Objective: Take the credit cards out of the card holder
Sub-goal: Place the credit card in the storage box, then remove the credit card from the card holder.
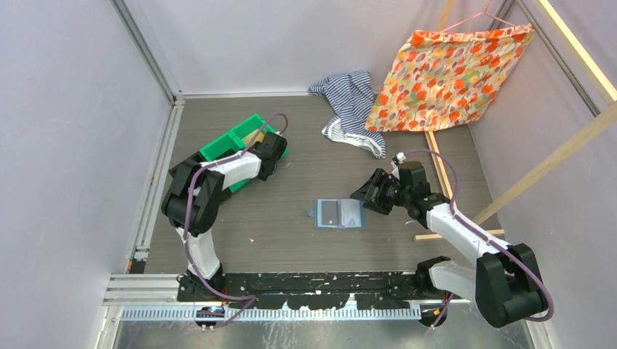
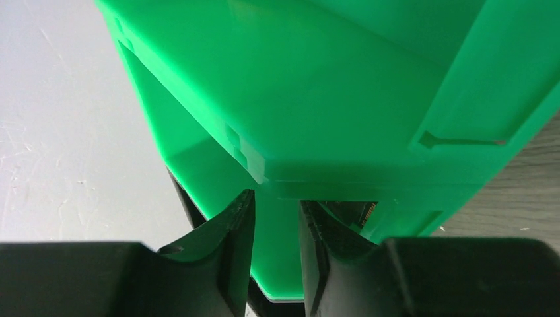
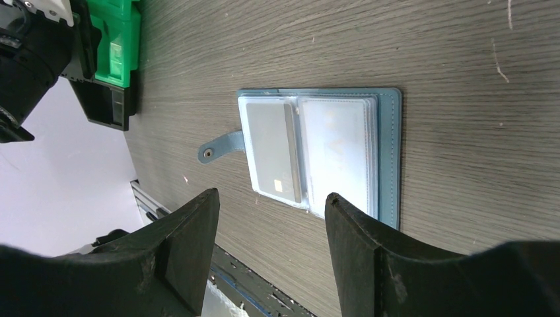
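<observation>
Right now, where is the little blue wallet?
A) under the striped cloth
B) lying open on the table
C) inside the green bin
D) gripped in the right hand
B: the card holder lies open on the table, and the right hand is open, holding nothing.

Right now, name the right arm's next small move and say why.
Probably lower the open right gripper toward the dark card in the card holder. The holder lies open and flat on the table, one card shows in a clear sleeve, and the gripper hangs nearby, spread wide and holding nothing.
</observation>
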You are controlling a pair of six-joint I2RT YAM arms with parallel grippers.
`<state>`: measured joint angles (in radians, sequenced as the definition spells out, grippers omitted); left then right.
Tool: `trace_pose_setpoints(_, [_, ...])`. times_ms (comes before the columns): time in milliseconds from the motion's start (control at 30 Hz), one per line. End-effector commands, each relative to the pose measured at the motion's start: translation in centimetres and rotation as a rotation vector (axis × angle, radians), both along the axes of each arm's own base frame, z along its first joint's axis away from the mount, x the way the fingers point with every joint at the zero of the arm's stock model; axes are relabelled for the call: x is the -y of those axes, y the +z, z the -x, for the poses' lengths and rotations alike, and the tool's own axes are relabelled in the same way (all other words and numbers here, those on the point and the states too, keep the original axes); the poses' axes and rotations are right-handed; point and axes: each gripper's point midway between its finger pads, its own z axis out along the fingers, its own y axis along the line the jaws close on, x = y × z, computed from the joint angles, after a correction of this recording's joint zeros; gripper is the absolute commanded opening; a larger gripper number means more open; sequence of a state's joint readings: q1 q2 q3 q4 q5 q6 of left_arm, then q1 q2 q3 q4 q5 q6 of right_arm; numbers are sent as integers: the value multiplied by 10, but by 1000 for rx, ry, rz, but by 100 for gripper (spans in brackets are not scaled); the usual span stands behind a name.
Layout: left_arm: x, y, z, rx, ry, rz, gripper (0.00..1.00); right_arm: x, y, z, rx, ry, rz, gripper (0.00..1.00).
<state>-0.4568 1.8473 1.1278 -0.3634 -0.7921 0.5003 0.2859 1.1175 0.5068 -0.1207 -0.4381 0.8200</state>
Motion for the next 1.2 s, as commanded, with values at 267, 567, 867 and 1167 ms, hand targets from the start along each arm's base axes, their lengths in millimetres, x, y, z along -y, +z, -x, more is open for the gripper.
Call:
trace_pose_setpoints(267, [24,96,23,88,36,175,35,0,12,-11,51,-11,1,65])
trace_pose_setpoints(567, [112,162,64,124,91,903,34,9,5,-12,42,-4,85,65])
trace_pose_setpoints(867, [246,136,119,-127,73,1605,31,5,-6,-4,8,18,119,65])
trace_pose_setpoints(1167, [317,76,135,-301,184,1677,30,-17,-18,2,-26,76,102,46])
